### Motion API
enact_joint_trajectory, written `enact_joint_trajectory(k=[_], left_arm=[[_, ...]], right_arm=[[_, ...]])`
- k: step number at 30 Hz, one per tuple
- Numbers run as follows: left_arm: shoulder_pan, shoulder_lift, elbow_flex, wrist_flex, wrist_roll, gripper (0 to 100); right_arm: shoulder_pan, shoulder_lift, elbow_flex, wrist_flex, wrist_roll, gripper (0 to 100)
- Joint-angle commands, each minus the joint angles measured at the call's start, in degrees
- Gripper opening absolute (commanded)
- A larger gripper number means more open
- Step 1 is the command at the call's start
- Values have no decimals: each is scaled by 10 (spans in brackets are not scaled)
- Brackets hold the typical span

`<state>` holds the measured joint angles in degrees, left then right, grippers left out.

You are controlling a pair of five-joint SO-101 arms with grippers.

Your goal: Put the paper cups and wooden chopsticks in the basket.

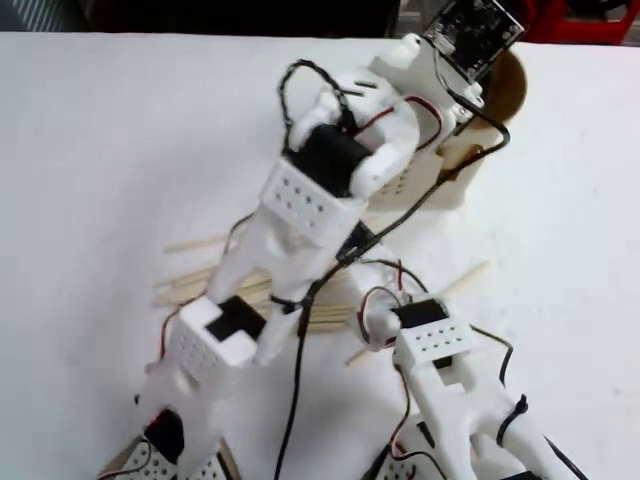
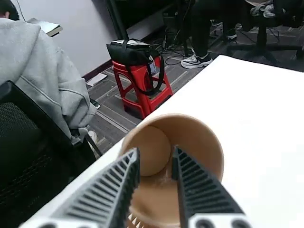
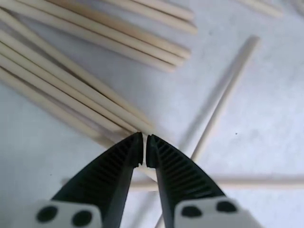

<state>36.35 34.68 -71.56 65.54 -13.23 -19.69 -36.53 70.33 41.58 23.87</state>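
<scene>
A brown paper cup leans at the far side of the white slatted basket at the back right of the table. My left gripper hovers just above this cup, open by a narrow gap through which the cup's inside shows. Wooden chopsticks lie in a loose pile at mid-table. My right gripper is down at the pile's right end. In the right wrist view it is nearly shut and empty, at the ends of several parallel chopsticks. A single chopstick lies slantwise beside it.
The left arm's body and black cable stretch over the chopstick pile. One stray chopstick points toward the basket. Beyond the table's far edge stands a red stool with a black bag. White tabletop spreads to the left.
</scene>
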Motion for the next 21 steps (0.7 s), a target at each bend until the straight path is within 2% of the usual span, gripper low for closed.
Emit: enact_joint_trajectory(k=[1,5,10,13,21], left_arm=[[-15,32,-12,-103,4,131],[-30,58,-12,-186,4,131],[-27,63,-12,-244,4,88],[-24,67,-12,-278,-24,69],[-7,104,-8,-282,-59,68]], right_arm=[[-4,-11,-4,-6,5,28],[-4,-11,-4,-6,5,28],[-4,-11,-4,-6,5,28],[-4,-11,-4,-6,5,28],[-4,-11,-4,-6,5,28]])
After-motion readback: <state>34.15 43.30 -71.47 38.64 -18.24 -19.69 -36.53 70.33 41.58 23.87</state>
